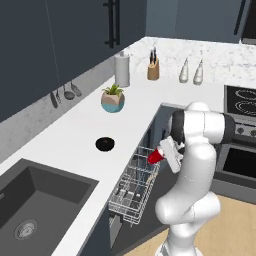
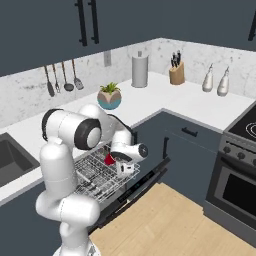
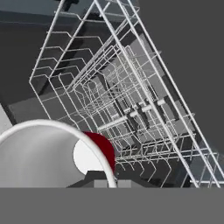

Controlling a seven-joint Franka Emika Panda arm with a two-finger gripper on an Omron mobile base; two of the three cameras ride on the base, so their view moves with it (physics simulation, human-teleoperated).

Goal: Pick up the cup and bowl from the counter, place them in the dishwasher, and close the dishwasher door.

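Observation:
My gripper (image 1: 160, 156) is shut on the red cup (image 1: 155, 157), holding it tilted just above the white wire rack (image 1: 132, 187) of the open dishwasher. The right base view shows the cup (image 2: 109, 159) at the hand, over the rack (image 2: 92, 175), with the lowered dishwasher door (image 2: 145, 181) beneath. In the hand view the cup's white inside (image 3: 39, 155) and red wall (image 3: 105, 153) sit close before the rack (image 3: 131, 100). The black bowl (image 1: 105, 144) rests on the white counter (image 1: 70, 135), left of the dishwasher.
A teal-and-tan plant pot (image 1: 113, 100) stands behind the bowl. A paper towel roll (image 1: 122, 70), knife block (image 1: 153, 68) and two bottles (image 1: 191, 73) line the back corner. The sink (image 1: 35, 200) is at the near left, the oven range (image 1: 242, 135) to the right.

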